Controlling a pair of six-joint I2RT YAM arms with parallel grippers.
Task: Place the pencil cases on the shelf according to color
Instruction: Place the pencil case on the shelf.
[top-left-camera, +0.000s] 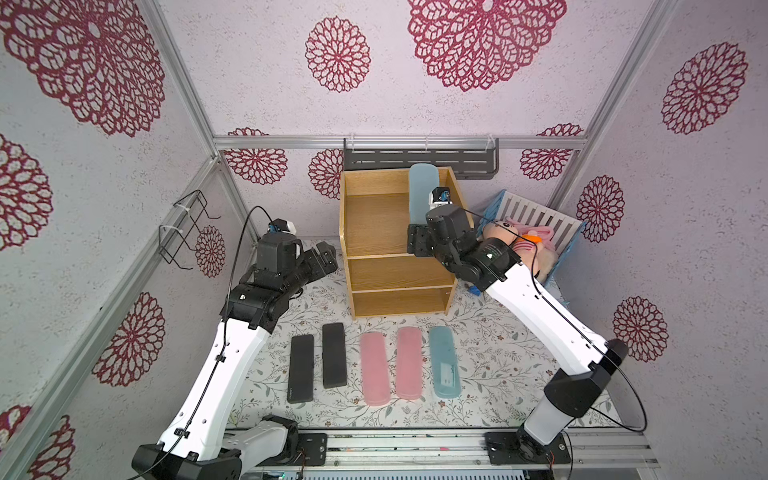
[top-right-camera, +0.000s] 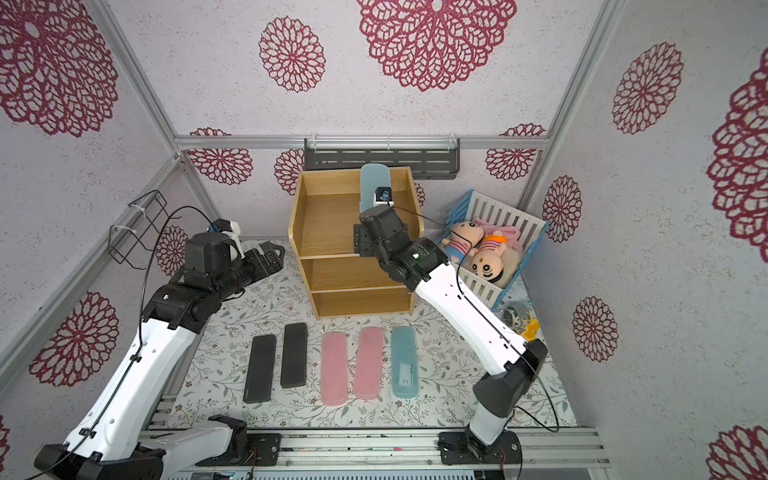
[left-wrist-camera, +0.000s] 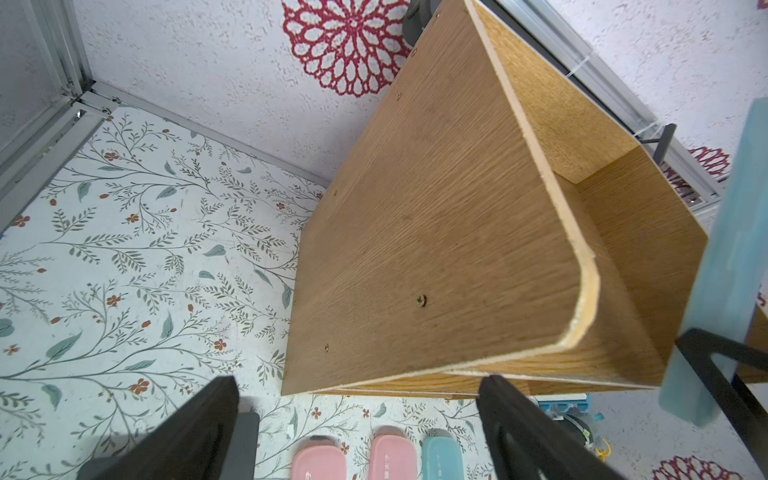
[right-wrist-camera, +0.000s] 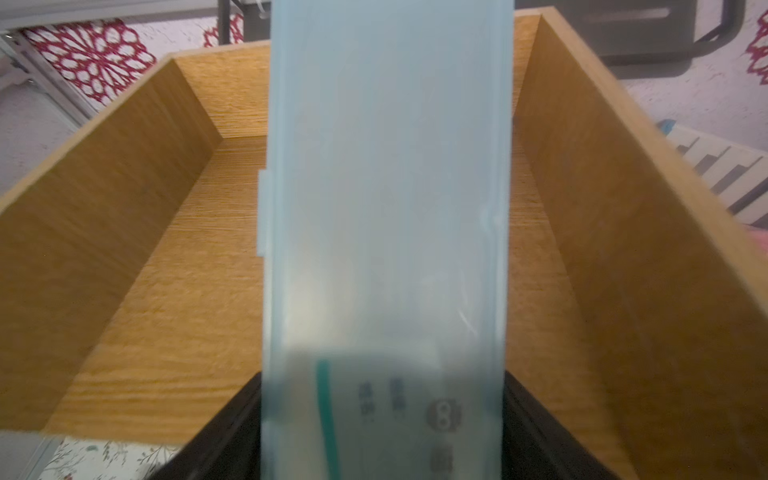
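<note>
My right gripper (right-wrist-camera: 382, 395) is shut on a translucent light blue pencil case (right-wrist-camera: 386, 208), holding it lengthwise over the right side of the top tier of the wooden shelf (top-left-camera: 374, 216); both top views show it (top-right-camera: 372, 183). On the table in front of the shelf lie two black cases (top-left-camera: 301, 368) (top-left-camera: 334, 355), two pink cases (top-left-camera: 375, 368) (top-left-camera: 411, 363) and another light blue case (top-left-camera: 444, 361) with a white label. My left gripper (left-wrist-camera: 360, 384) hangs open and empty left of the shelf, high beside its side wall (left-wrist-camera: 436, 249).
A dark grey slotted rack (top-left-camera: 419, 160) hangs on the back wall behind the shelf. At the right, a white slatted crate with blue ends (top-left-camera: 544, 220) holds plush dolls (top-right-camera: 478, 249). A black wire holder (top-left-camera: 187, 228) is fixed to the left wall.
</note>
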